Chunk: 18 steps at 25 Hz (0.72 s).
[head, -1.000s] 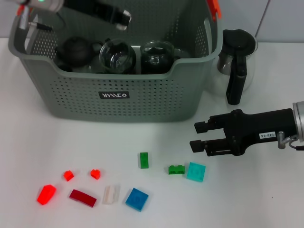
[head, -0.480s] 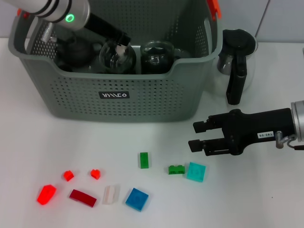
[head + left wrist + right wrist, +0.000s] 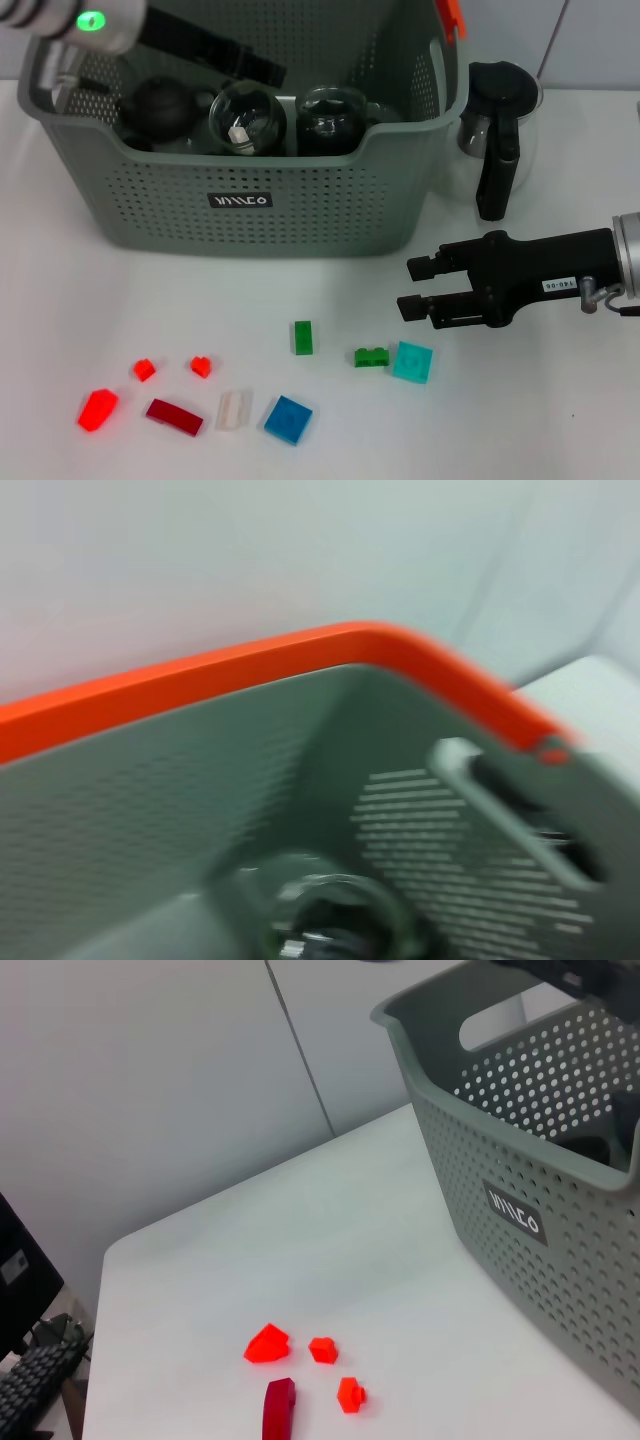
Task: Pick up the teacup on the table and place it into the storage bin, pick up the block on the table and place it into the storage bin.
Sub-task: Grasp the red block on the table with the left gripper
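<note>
While the table (image 3: 80,280) bears everything, the storage bin (image 3: 240,205) sits at 12 o'clock, holding a dark teapot (image 3: 158,105) and glass cups (image 3: 247,118). Left gripper (image 3: 265,70) hangs above the bin interior; finger state cannot be told. Right gripper (image 3: 412,287) hovers at 3 o'clock, widely parted, empty. Small blocks (image 3: 288,418) scattered at 6 o'clock.

One storage bin (image 3: 300,215) stands on the table (image 3: 80,300) and holds three vessels: one dark teapot (image 3: 160,105) and two clear glass cups (image 3: 245,118), with one glass coffee pot (image 3: 497,135) standing outside beside it. Nine small blocks lie on the table in front: four red (image 3: 97,408), two green (image 3: 303,337), one teal (image 3: 412,361), one blue (image 3: 288,419) and one clear (image 3: 233,410). A single tiny white piece (image 3: 238,133) rests inside one glass cup.
</note>
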Motion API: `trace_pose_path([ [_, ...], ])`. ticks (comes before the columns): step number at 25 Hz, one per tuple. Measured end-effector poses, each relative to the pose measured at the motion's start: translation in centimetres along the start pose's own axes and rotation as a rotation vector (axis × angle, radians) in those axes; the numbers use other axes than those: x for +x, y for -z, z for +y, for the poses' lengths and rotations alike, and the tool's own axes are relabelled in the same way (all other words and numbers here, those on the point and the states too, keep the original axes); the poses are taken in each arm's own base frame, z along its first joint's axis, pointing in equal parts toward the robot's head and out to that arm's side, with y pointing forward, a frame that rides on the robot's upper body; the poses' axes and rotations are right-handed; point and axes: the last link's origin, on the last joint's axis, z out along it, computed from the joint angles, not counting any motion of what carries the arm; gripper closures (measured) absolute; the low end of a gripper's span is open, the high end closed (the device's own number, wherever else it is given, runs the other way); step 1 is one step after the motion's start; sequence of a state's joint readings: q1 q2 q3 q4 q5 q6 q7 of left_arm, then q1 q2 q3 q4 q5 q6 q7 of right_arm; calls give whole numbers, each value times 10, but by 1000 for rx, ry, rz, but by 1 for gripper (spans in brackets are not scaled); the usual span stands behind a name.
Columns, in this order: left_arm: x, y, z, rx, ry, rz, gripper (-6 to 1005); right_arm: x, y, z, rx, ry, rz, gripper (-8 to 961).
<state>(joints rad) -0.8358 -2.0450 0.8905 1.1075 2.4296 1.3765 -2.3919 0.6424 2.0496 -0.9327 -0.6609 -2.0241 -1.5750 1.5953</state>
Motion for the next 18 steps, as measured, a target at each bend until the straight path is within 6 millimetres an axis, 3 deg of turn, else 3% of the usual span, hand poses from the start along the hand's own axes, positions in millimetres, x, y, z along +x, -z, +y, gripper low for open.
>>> trace_pose_path([
  [4, -16, 40, 9, -108, -7, 19, 469, 0, 1, 0, 2, 0, 1, 309],
  [9, -55, 74, 17, -242, -143, -62, 472, 0, 1, -1, 4, 2, 3, 309],
  [18, -112, 78, 20, -287, -142, -217, 479, 1, 2, -1, 8, -2, 3, 310],
])
